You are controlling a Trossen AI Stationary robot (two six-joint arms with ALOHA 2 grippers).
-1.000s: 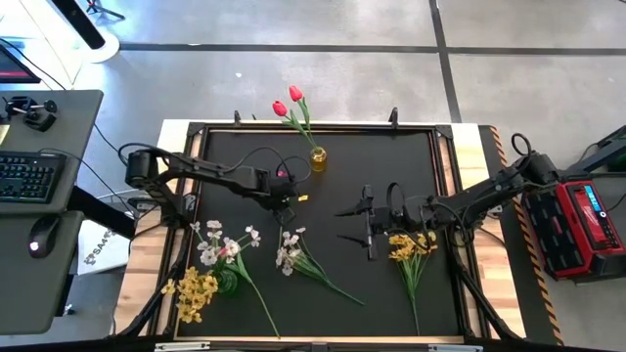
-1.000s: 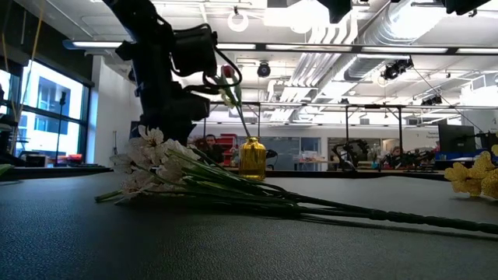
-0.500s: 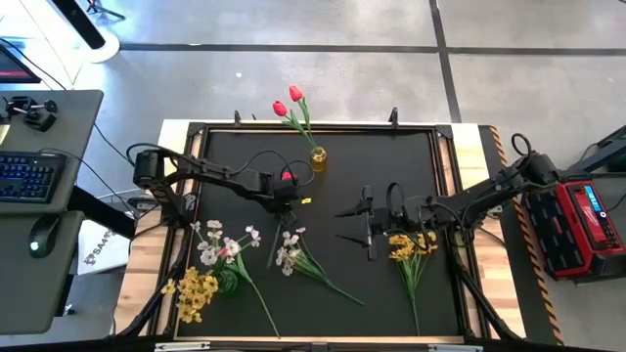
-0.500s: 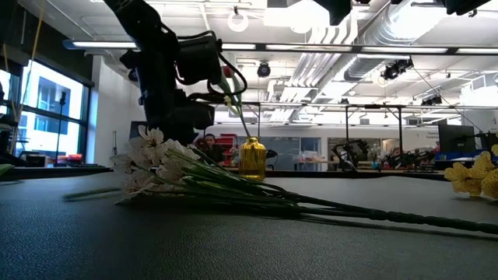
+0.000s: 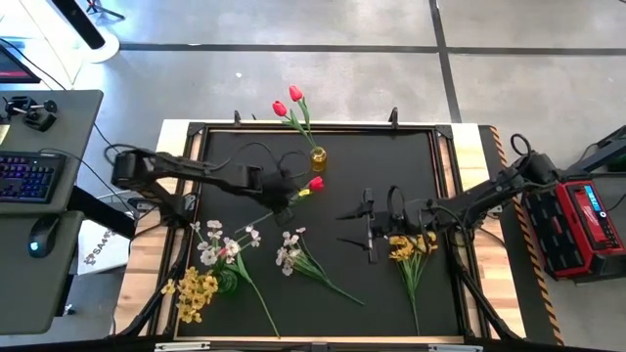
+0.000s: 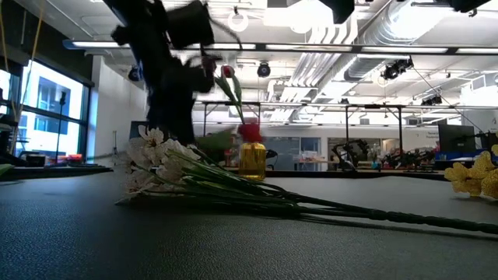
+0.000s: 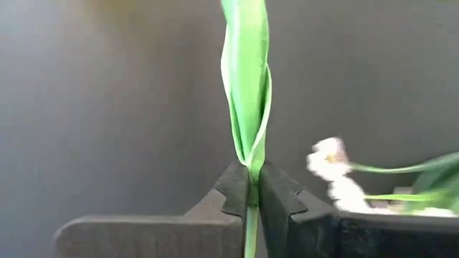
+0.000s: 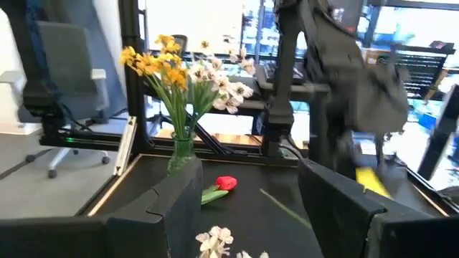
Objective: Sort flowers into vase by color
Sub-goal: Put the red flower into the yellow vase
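A red tulip [image 5: 315, 183] on a long green stem is in my shut left gripper [image 5: 283, 198], mid-table, just near of the yellow vase [image 5: 318, 158] that holds two red tulips [image 5: 288, 102]. The green vase [image 5: 227, 282] at the near left holds yellow blossoms [image 5: 195, 293] and white blossoms [image 5: 211, 248]. A white spray [image 5: 290, 252] lies flat on the mat. My right gripper [image 5: 367, 226] stands open just left of a yellow bunch [image 5: 411, 245] lying on the mat. My left gripper pinches the tulip's green stem [image 7: 249, 166] between its two fingertips, where a leaf wraps the stem. The fingers lie across the stem. The red head [image 6: 250, 132] is off the mat; the stem's tail [image 5: 252, 224] slants toward the near left.
The black mat [image 5: 391, 166] sits inside a raised frame with wooden table edges. A desk with keyboard and mouse stands to the left, and a red case [image 5: 587, 227] is at the right. The white spray's long stems [image 6: 350, 211] run across the mat's near middle.
My left gripper has shut on the tulip's stem and gone up. The tulip has come off the mat and swung, its red head now out to the right of the gripper, near the yellow vase. The right arm has kept still.
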